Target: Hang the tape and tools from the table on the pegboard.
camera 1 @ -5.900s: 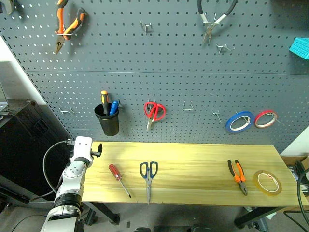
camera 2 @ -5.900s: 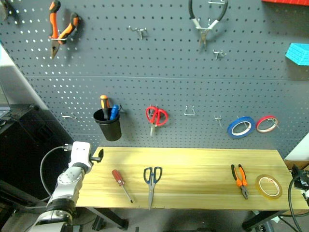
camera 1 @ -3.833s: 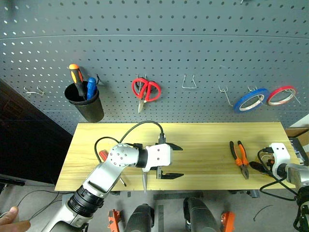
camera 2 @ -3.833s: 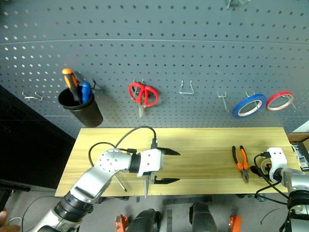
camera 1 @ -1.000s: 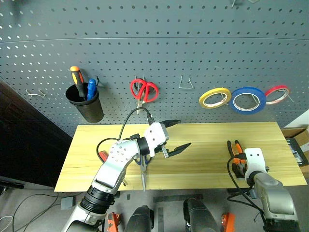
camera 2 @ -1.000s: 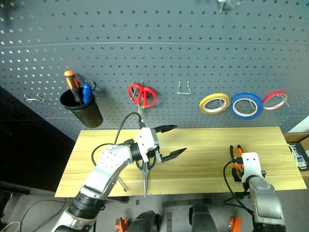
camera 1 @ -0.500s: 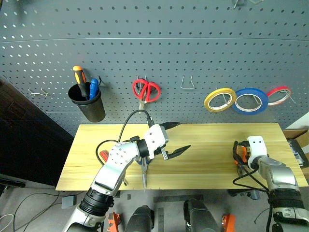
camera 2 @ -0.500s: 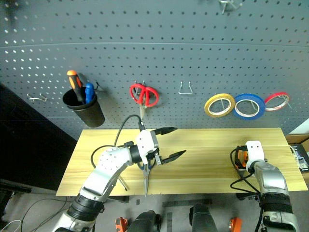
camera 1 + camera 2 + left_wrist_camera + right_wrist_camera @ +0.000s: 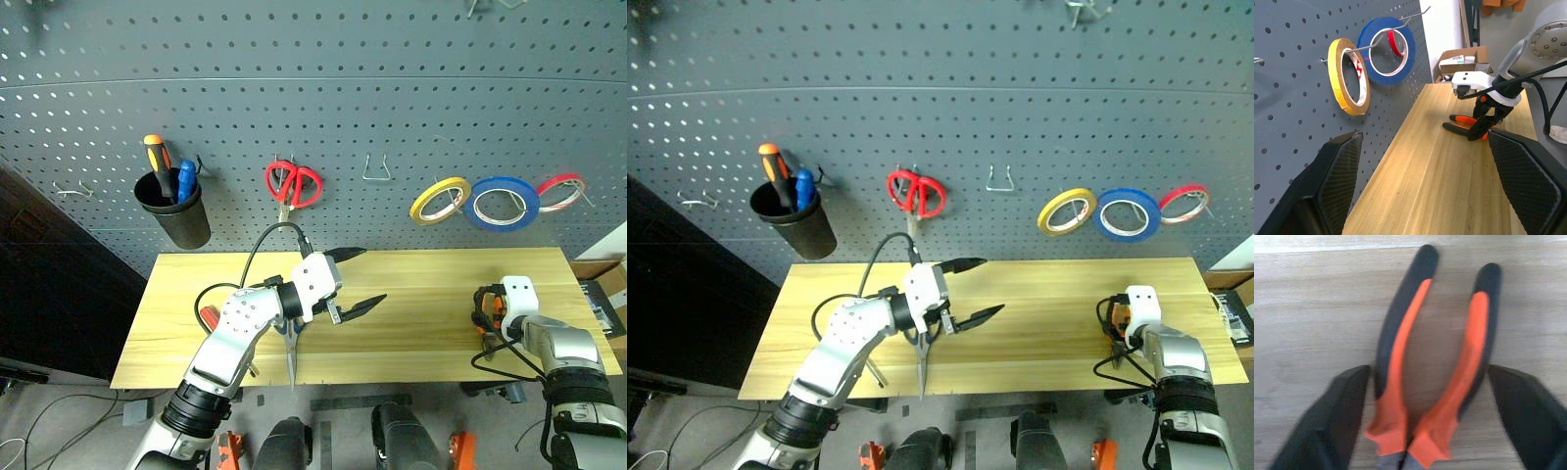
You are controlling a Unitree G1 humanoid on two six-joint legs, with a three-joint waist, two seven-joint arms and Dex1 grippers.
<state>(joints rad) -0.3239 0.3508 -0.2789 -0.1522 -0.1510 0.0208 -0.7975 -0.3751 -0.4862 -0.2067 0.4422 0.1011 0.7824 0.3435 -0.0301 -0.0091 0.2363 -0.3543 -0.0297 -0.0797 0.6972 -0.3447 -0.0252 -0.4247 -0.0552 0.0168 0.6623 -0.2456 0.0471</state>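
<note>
The yellowish tape is now hanging on a hook of the pegboard, just beside the blue tape roll and the red tape roll, where a few seconds earlier it was lying on the table at the far right; that part of the job looks finished. The right gripper has since come down over the small orange-and-black pliers, which are lying flat on the wood near the table's right end. In the right wrist view its two black fingers are standing either side of the pliers' handles with a gap on each side, so they are bracketing the tool but not yet pressing on it; compared with a second ago the fingers are narrowing toward the handles, which suggests the grasp is just beginning. The left gripper is hovering above the middle of the table with its fingers spread wide and holding nothing, in the same place as a second ago. Beneath and just behind it the blue-handled scissors are lying with the blades pointing toward the near edge, and the red-handled screwdriver is peeking out beside the left forearm. So three tools are remaining on the bench, and the pliers are apparently next in line.
</note>
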